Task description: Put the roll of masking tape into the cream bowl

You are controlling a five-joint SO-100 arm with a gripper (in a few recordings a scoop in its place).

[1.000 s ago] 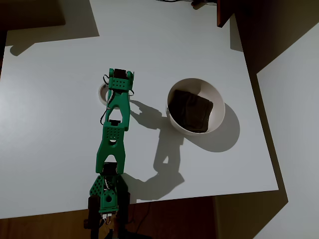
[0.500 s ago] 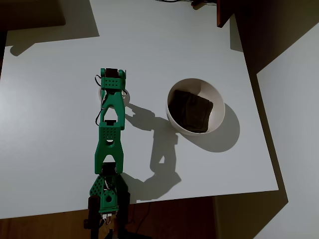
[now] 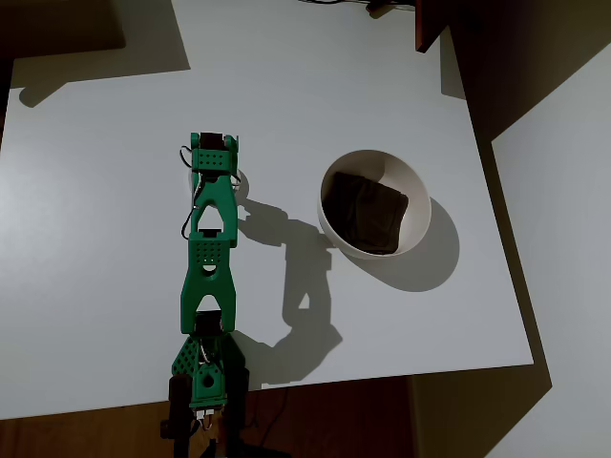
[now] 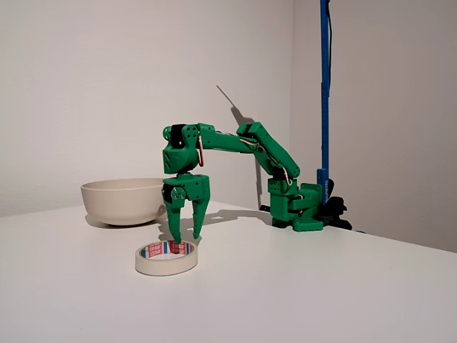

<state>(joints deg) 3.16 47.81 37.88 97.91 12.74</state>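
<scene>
On the white bench (image 4: 321, 286), the roll of masking tape (image 4: 166, 258) is lying flat with its open centre facing up, and the green gripper (image 4: 186, 236) is hanging directly above it with its two fingers spread apart and pointing down, holding nothing. In the fixed view the fingertips are sitting close over the far part of the ring, though whether one is reaching inside the hole or both are hanging behind the rim is hard to tell from this angle. In the overhead view the arm is hiding nearly all of the roll. The cream bowl (image 3: 374, 202) is standing well apart from it, to the right in the overhead view. The roll is looking light and fairly stiff, a low ring with a thin wall and a smooth, probably slippery side. The likeliest hold is pinching that wall, one finger inside the hole and one outside; a light squeeze should be enough.
</scene>
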